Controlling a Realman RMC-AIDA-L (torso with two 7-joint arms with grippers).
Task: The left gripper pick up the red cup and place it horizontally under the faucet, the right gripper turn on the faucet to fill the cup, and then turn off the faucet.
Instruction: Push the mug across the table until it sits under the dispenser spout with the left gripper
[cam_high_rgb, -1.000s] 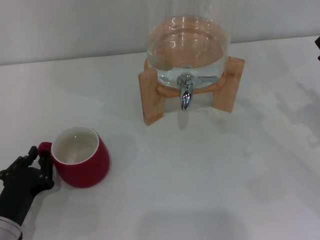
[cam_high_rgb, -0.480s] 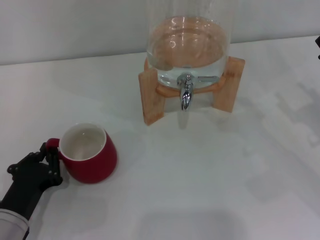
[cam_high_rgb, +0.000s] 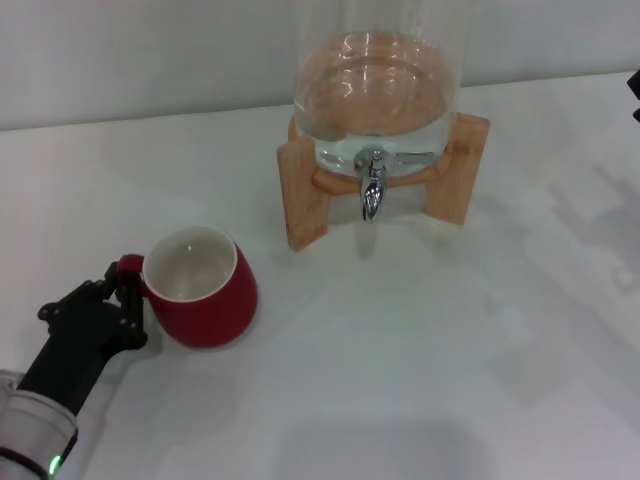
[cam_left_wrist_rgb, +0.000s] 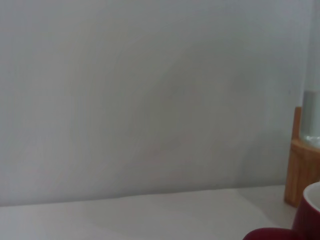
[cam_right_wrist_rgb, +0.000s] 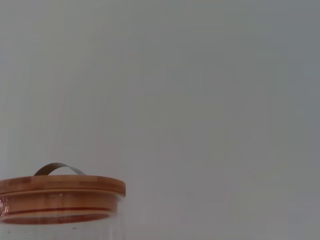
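Left gripper (cam_high_rgb: 125, 300) pinching red cup (cam_high_rgb: 200, 287) handle; cup carried right, nearer faucet (cam_high_rgb: 372, 188) (not yet under). Right gripper barely seen.

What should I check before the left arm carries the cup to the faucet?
1. Grip: left gripper closed on the cup handle. Ok.
2. Cup upright, mouth up. Ok.
3. Cup inside: looks empty. Ok.
4. Path: bare table between cup and faucet. Ok.
5. Faucet: no water seen running. Ok.
6. Right gripper: only a sliver shows at the head view's right edge; jaws cannot tell.
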